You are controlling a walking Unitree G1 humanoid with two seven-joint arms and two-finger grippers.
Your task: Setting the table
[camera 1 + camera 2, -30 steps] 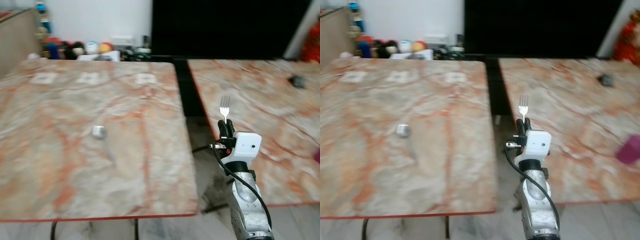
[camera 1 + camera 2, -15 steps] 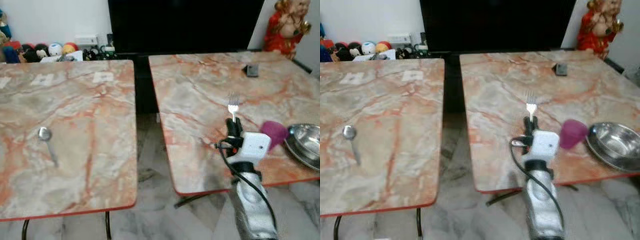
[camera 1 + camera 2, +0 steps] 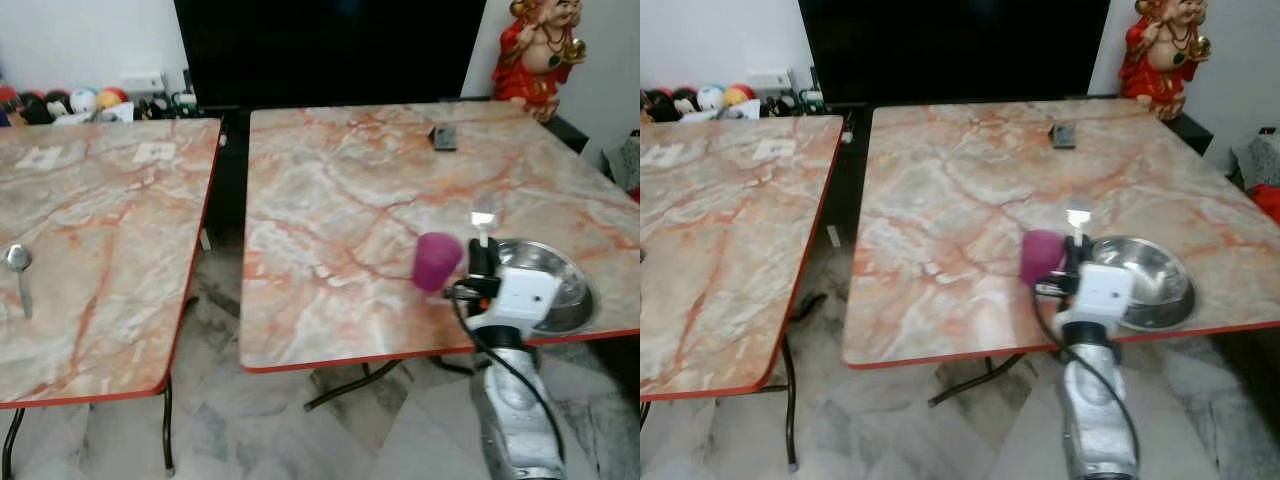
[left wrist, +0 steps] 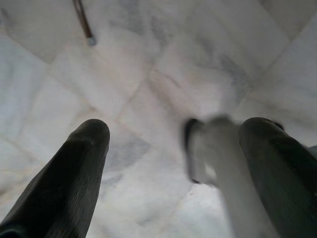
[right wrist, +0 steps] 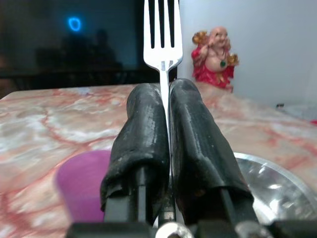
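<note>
My right gripper (image 3: 481, 250) is shut on the handle of a silver fork (image 3: 485, 216), held upright with its tines up. It hovers over the near edge of the right marble table (image 3: 340, 200), between a purple cup (image 3: 437, 260) and a steel bowl (image 3: 560, 290). The right wrist view has the fork (image 5: 161, 29) clamped between both black fingers (image 5: 141, 129), the purple cup (image 5: 81, 183) on one side and the bowl (image 5: 270, 181) on the other. A spoon (image 3: 18, 263) lies on the left table (image 3: 110, 230). My left gripper (image 4: 176, 131) hangs open above the floor.
A floor gap (image 3: 215, 300) separates the two tables. A small dark object (image 3: 443, 137) lies at the far side of the right table. A red and gold figurine (image 3: 540, 45) stands at the back right beside a black screen (image 3: 330, 50). Toys (image 3: 80, 100) line the back left wall.
The camera has swung right: the left table slid to the left, and the right table, purple cup and steel bowl came into full view. My right gripper still holds the fork upright.
</note>
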